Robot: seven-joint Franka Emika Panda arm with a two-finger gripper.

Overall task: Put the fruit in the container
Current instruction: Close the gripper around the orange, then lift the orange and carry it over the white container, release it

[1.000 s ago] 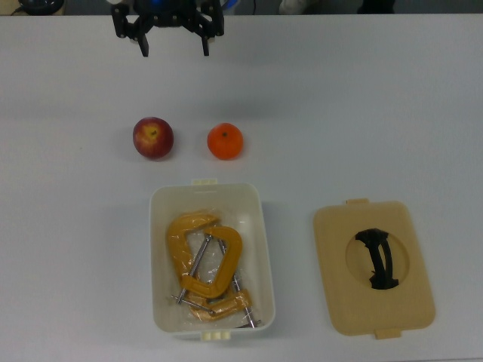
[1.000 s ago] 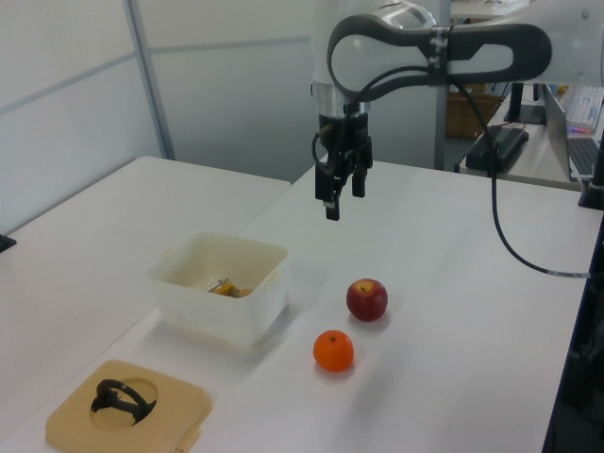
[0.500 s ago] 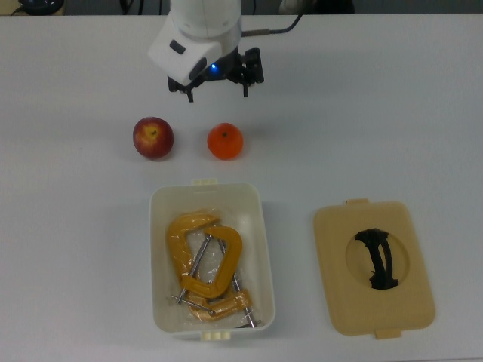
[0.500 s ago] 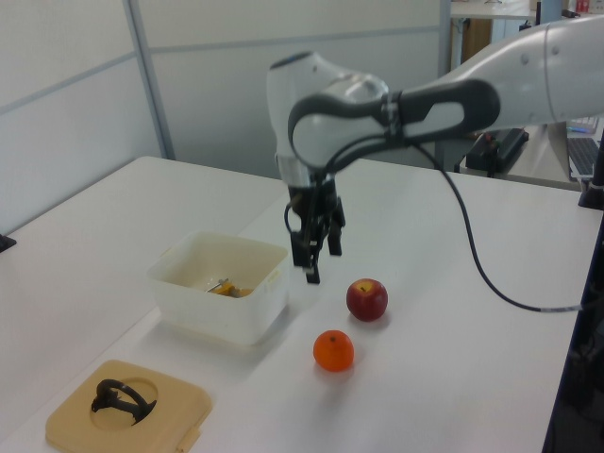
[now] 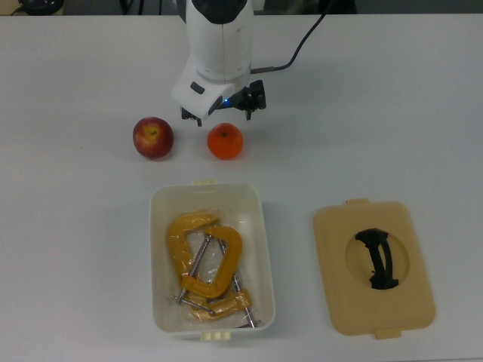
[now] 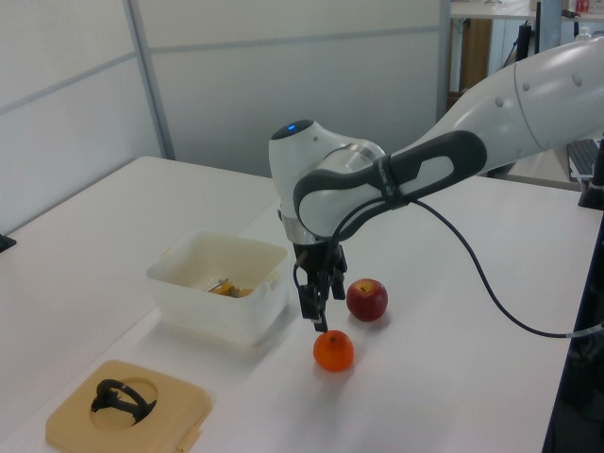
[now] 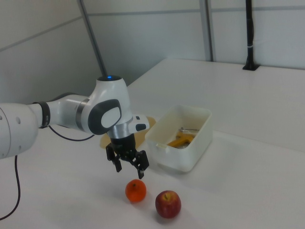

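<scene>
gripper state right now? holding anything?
Gripper: open, holding nothing, poised just above the orange; the apple sits untouched on the table.

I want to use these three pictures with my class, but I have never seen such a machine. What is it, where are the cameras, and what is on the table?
It is one white robot arm ending in a two-finger gripper, open and holding nothing. One camera looks straight down; two look from opposite sides. On the white table lie a red apple and an orange, a white container holding yellow clamps, and a tan lid lying apart. The gripper hovers just above the orange.
</scene>
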